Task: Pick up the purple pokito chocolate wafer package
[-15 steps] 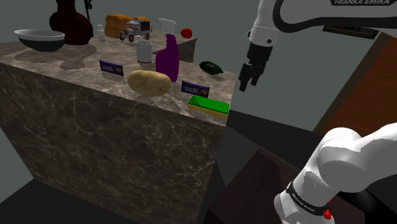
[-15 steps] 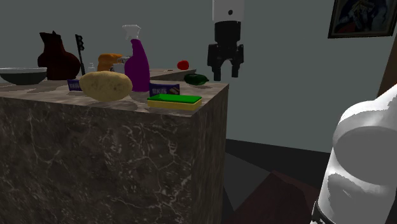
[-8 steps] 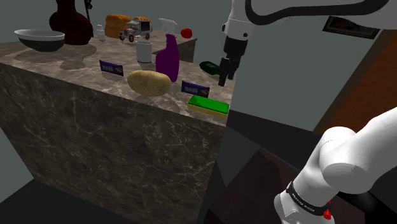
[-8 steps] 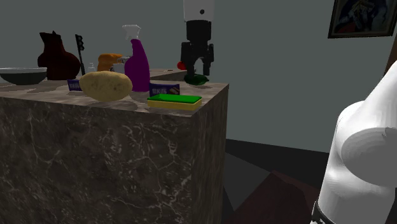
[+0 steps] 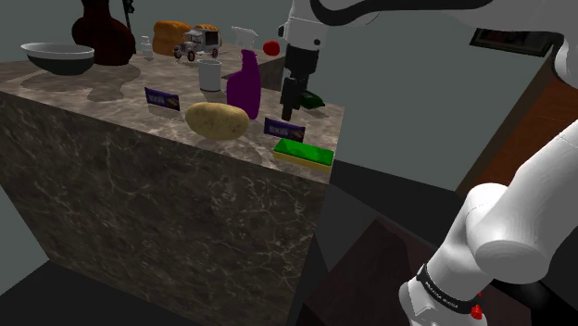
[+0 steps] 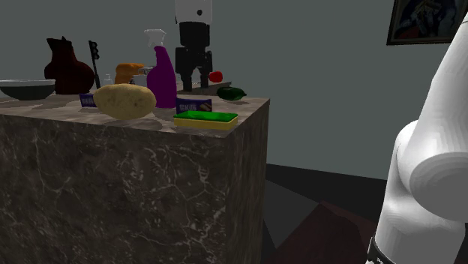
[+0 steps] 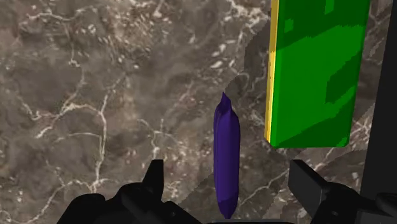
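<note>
We see the claw (image 7: 229, 191) wide open: its two black fingers (image 7: 153, 188) stand well apart and hold nothing. It hangs over the marble table (image 5: 139, 157), just above the purple wafer package (image 7: 226, 156). The package stands on its edge in line with the gap between the fingers, and it touches neither of them. It is near the table's corner, just beside the green sponge (image 7: 312, 70) with a yellow side. In the shoulder view the potato (image 5: 217, 120) and the purple spray bottle (image 5: 245, 85) are near it.
</note>
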